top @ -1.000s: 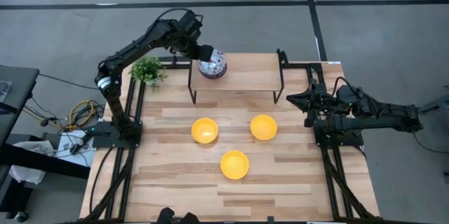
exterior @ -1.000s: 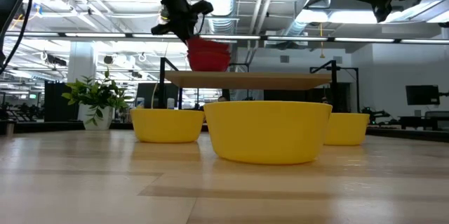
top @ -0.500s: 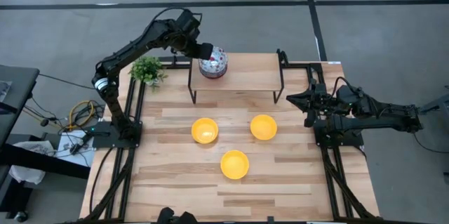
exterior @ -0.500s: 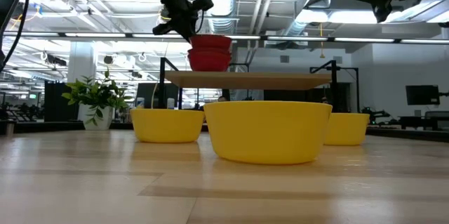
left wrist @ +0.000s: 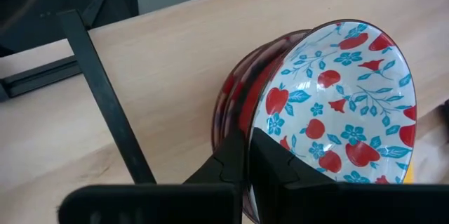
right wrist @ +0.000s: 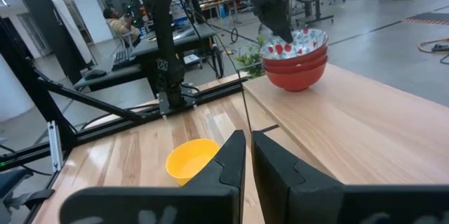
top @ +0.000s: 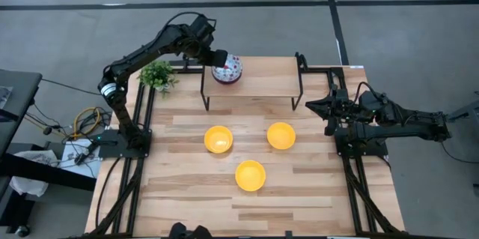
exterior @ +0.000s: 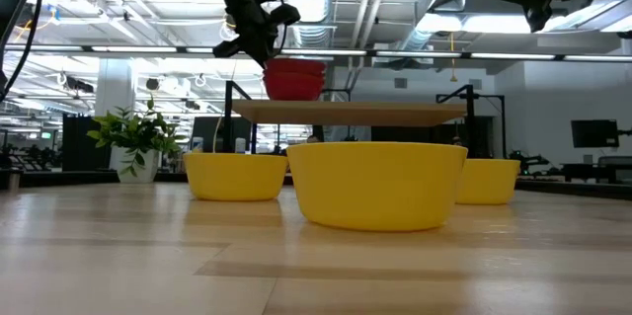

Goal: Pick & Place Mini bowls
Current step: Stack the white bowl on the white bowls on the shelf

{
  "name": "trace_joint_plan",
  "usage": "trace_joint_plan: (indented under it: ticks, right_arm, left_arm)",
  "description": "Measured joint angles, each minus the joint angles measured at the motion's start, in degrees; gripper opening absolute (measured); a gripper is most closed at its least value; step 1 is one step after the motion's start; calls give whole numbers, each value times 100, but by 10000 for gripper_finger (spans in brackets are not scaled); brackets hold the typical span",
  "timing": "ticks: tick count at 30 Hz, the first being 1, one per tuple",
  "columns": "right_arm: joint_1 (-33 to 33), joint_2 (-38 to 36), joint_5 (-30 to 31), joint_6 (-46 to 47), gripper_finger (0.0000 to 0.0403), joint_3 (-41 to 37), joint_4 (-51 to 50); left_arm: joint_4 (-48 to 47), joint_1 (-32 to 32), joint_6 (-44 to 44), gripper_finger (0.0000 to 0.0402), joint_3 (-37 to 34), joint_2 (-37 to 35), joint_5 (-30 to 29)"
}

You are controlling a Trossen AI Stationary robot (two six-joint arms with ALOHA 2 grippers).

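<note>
up on the raised wooden shelf (top: 254, 76) at the far side of the table (top: 194, 186), the left gripper (top: 218, 58) is clenched on the rim of the top floral bowl (left wrist: 344, 104), one finger inside and one outside the wall. that bowl sits nested in a stack of floral bowls (exterior: 293, 78) near the shelf's left end; the right wrist view shows three red-bodied bowls there, one in another.

these look like glazed ceramic or hard melamine: stiff, glossy, likely slippery at the rim, and if ceramic, apt to chip when dropped from shelf height. they seem light enough for a rim pinch, and the rim is really the only hold on offer, since the body is too wide for the fingers. nested bowls may cling together, so the one beneath could ride up or tip if the top bowl is pulled at a slant.

three yellow bowls stand on the table below: left yellow bowl (top: 218, 139), right yellow bowl (top: 281, 135), and near yellow bowl (top: 250, 175), all well apart. the shelf's dark left leg (left wrist: 105, 97) stands near the stack and is the nearest thing to catch the arm or bowl. the potted plant (top: 157, 75) sits off the shelf's left end, just beside the arm's path. the right gripper (top: 318, 106) waits at the table's right edge with its fingers close together, holding nothing.
</note>
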Motion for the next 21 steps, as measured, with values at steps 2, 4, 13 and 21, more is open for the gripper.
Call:
trace_joint_plan:
  ticks: [2,4,13,21]
  right_arm:
    - [0,-1,0,2,17,0,0]
    - [0,0,0,7,17,0,0]
    - [0,-2,0,7,17,0,0]
    - [0,0,0,7,17,0,2]
  left_arm:
    - [4,0,0,8,0,0,0]
    - [0,0,0,8,0,0,0]
    - [-11,0,2,8,0,0,0]
    - [-7,0,2,29,0,0,0]
